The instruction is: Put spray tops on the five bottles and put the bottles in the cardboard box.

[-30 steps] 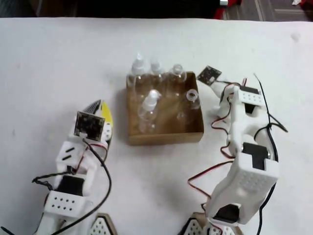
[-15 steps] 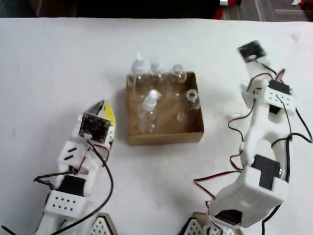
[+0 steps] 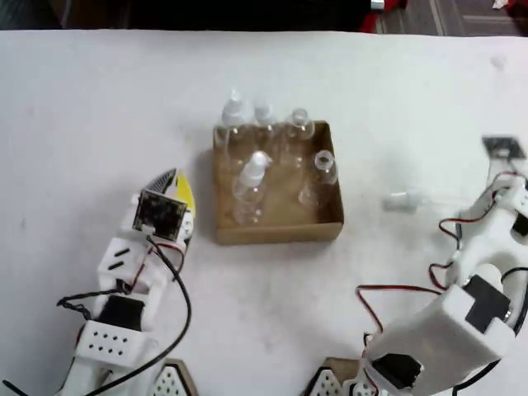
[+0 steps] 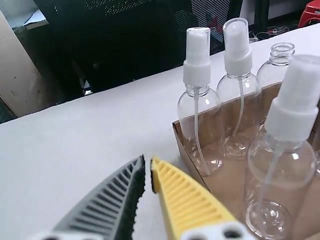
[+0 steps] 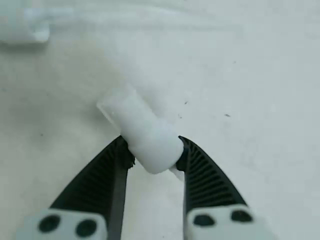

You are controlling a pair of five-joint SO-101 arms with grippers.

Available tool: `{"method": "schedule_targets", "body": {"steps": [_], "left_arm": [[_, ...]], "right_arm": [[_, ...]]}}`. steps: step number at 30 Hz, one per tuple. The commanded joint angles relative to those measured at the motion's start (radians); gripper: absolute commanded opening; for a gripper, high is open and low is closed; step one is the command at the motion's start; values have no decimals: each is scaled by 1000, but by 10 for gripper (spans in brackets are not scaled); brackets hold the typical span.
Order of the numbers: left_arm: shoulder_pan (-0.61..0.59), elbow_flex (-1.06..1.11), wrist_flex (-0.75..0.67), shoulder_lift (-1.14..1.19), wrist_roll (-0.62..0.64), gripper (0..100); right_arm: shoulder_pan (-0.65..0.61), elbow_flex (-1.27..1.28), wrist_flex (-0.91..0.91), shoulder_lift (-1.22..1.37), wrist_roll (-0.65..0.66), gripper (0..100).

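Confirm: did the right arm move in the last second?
Yes. In the high view the right arm swung from beside the cardboard box out to the right, well clear of it.

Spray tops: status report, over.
Left gripper shut beside cardboard box. Right gripper shut on spray top. Two bottles in box uncapped. Nothing in the way.
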Motion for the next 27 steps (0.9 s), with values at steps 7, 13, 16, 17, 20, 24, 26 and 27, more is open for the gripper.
{"method": "schedule_targets", "body": {"steps": [7, 13, 16, 17, 20, 24, 26, 27], "left_arm": [[8, -3, -17, -25, -14, 24], [7, -3, -15, -25, -14, 24], [8, -3, -15, -25, -14, 24], [8, -3, -15, -25, -14, 24], [8, -3, -15, -25, -14, 24], [7, -5, -15, -25, -14, 24], [8, -5, -15, -25, -14, 24], [10, -5, -17, -25, -14, 24]], "right_arm": [[-10, -6, 10, 105, 104, 189], [-62, -9, 31, 50, 241, 287], [-101, -8, 67, -15, 325, 279], [-113, -8, 67, -27, 365, 279], [-136, -6, 51, -41, 502, 279], [-136, -2, 41, -39, 588, 279], [-131, -2, 41, -39, 588, 279], [-131, -2, 41, -39, 588, 279]]}}
